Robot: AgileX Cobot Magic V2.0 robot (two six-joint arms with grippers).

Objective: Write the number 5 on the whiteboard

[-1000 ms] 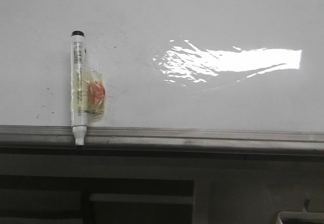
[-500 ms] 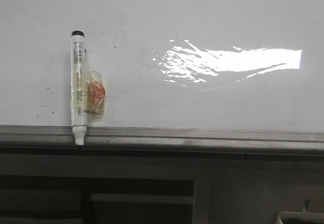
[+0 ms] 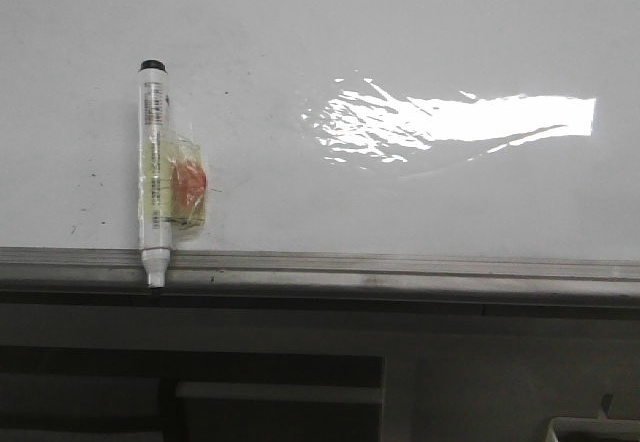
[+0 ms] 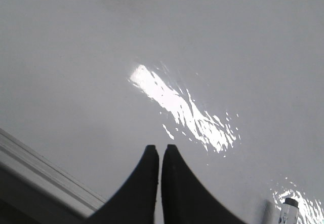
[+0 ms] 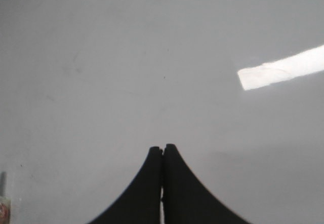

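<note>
A large glossy whiteboard [image 3: 420,32] fills most of the front view, lying flat, with a grey metal rail [image 3: 400,267] along its near edge. At the left, a white marker [image 3: 153,172] with a black end cap lies lengthwise on the board, its tip overhanging the rail. A crumpled clear wrapper with an orange patch [image 3: 185,192] is pressed against the marker's right side. Small dark specks dot the surface around it. To the right, a bright streak of reflected light [image 3: 460,122] stretches across the board. No drawn number 5 can be made out on the board in any view.

In the left wrist view, the left gripper [image 4: 160,150] hovers over bare board with its jaws together, holding nothing. In the right wrist view, the right gripper [image 5: 162,150] likewise has its jaws pressed together, empty, above the plain white surface.
</note>
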